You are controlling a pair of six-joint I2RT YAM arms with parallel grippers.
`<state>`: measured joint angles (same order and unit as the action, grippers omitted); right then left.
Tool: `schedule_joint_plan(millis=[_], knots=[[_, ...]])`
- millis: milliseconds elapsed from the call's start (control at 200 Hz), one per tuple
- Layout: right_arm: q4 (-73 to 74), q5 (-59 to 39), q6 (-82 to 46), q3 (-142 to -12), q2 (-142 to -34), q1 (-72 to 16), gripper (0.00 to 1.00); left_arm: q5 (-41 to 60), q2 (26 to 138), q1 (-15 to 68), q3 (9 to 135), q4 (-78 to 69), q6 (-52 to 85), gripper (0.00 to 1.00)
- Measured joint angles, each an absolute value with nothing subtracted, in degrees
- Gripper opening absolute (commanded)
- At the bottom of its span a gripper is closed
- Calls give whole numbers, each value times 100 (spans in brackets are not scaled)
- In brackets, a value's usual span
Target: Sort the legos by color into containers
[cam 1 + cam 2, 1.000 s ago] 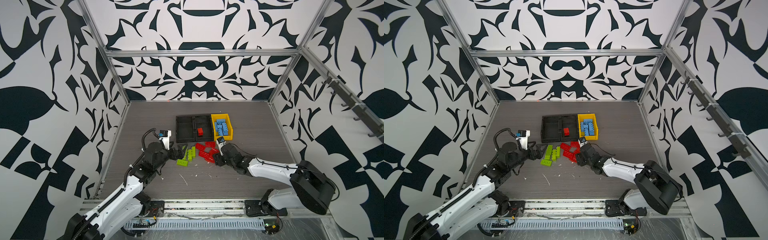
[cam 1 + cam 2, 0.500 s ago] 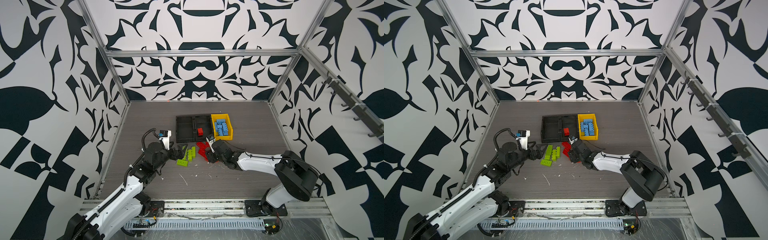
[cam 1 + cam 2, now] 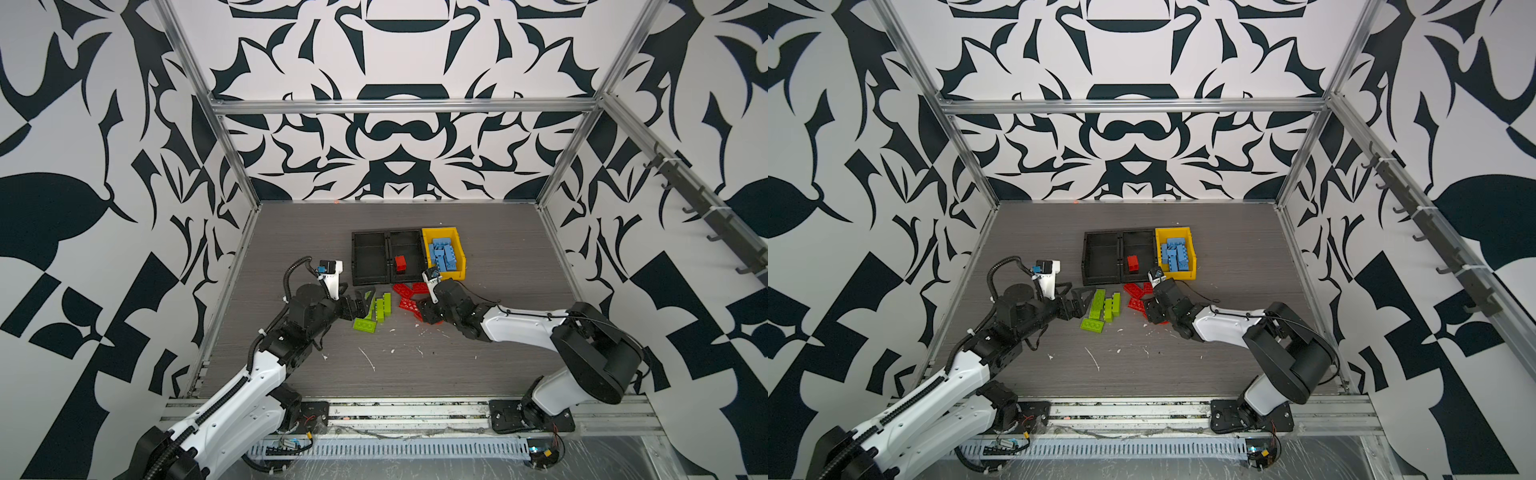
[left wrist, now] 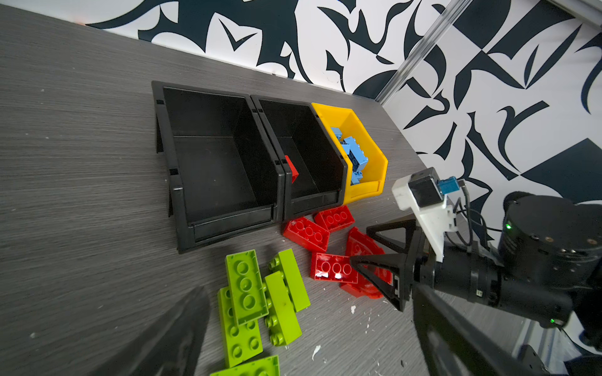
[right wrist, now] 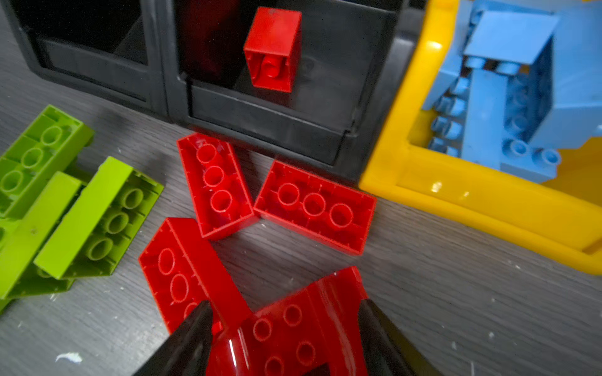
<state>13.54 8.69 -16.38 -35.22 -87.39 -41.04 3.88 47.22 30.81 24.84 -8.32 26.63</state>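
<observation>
Several lime green legos [image 3: 376,309] [image 4: 260,302] lie in a heap in front of the left black container [image 4: 182,195]. My left gripper [image 3: 360,300] [image 4: 309,341] rests open beside them, holding nothing. Three red bricks [image 3: 409,297] [image 5: 312,205] lie before the right black container [image 5: 260,123], which holds one red brick [image 5: 273,48]. My right gripper [image 3: 424,311] [image 5: 285,304] is shut on the red arch piece [image 5: 293,328], low over the table. Whether the arch is lifted does not show. The yellow container [image 3: 459,253] holds several light blue legos [image 3: 442,255].
Patterned walls with metal posts [image 3: 232,166] close in the grey table [image 3: 498,353] on three sides. White crumbs [image 3: 368,359] are scattered over its front half. The containers stand in a row at mid-table.
The right arm has swung its elbow inward, with its gripper staying at the red pile and its jaws narrowing onto the arch piece. The left arm has not moved.
</observation>
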Motion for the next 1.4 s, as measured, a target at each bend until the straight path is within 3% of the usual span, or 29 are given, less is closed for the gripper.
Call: schedule_joint_plan(millis=[240,700,980,1400], knots=[[1372,854,-1959,-2961,-8191,-3953,73,388,4729,3081,2484,-834,2661,100],[-86,1273,-2185,-2917,-6751,-3946,71,392,4733,3081,2484,-834,2663,100],[-637,1555,-2298,-3361,-7365,-3951,69,405,4748,3081,2484,-847,2663,100],[-322,1546,-2285,-3968,-8619,-3951,68,408,4748,3081,2484,-873,2665,100]])
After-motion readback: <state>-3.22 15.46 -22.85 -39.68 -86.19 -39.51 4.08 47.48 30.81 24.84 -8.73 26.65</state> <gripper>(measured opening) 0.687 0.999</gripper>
